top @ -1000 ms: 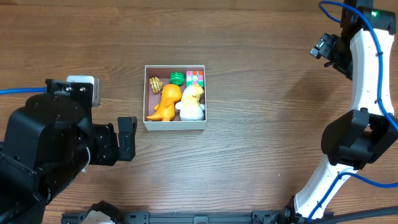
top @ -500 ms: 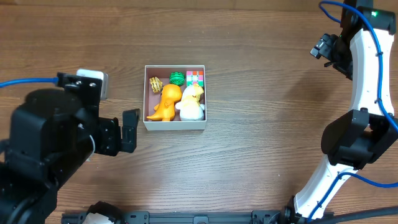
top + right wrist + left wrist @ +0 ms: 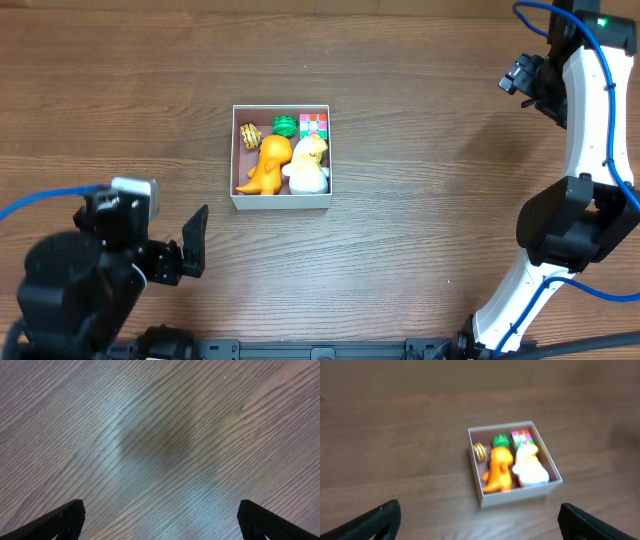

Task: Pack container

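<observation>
The container (image 3: 282,200) is a square white-walled box at the table's middle. It holds an orange dinosaur (image 3: 266,168), a cream toy (image 3: 308,165), a green toy (image 3: 284,126), a colourful cube (image 3: 313,124) and a small gold toy (image 3: 250,135). The left wrist view shows the container (image 3: 520,496) with the toys inside, ahead of the fingers. My left gripper (image 3: 190,250) is open and empty, to the front left of the container and apart from it; its fingers show wide apart (image 3: 480,520). My right gripper (image 3: 520,80) is open and empty at the far right, over bare wood (image 3: 160,515).
The wooden table (image 3: 430,180) surrounds the container. The right arm's white links (image 3: 590,150) stand along the right edge. The left arm's black body (image 3: 80,290) fills the front left corner.
My left arm has pulled back toward the front left, away from the container. The right arm and the toys have not moved.
</observation>
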Tool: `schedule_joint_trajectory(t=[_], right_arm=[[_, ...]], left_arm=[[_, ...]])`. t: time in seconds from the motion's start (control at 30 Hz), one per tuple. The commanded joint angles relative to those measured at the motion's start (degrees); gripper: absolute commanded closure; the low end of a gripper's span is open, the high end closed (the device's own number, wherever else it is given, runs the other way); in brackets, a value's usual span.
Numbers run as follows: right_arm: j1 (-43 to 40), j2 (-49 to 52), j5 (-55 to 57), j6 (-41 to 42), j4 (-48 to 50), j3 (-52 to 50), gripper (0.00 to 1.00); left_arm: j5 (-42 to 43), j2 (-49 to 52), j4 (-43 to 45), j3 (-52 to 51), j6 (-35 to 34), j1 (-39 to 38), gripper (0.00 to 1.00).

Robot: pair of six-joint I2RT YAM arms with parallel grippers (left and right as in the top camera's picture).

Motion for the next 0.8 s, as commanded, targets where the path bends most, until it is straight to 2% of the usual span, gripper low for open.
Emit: schedule_joint_trajectory(t=[0.0, 0.3, 0.5, 0.77], right_arm=[[0.0, -0.4, 0.3, 0.2, 0.2, 0.0, 0.00], [0.0, -0.4, 0.3, 0.3, 0.2, 0.0, 0.00], [0.0, -0.4, 0.3, 0.3, 0.2, 0.0, 0.00], [0.0, -0.4, 0.3, 0.3, 0.2, 0.0, 0.00]], left_arm=[[1.2, -8.2, 6.3, -9.1, 1.5, 2.1, 0.00], [2.3, -18.4, 18.9, -26.0, 1.5, 6.0, 0.00], [7.5, -22.5, 25.4, -34.4, 1.6, 9.7, 0.00], [12.4, -28.0, 29.0, -41.2, 9.7, 12.3, 0.00]])
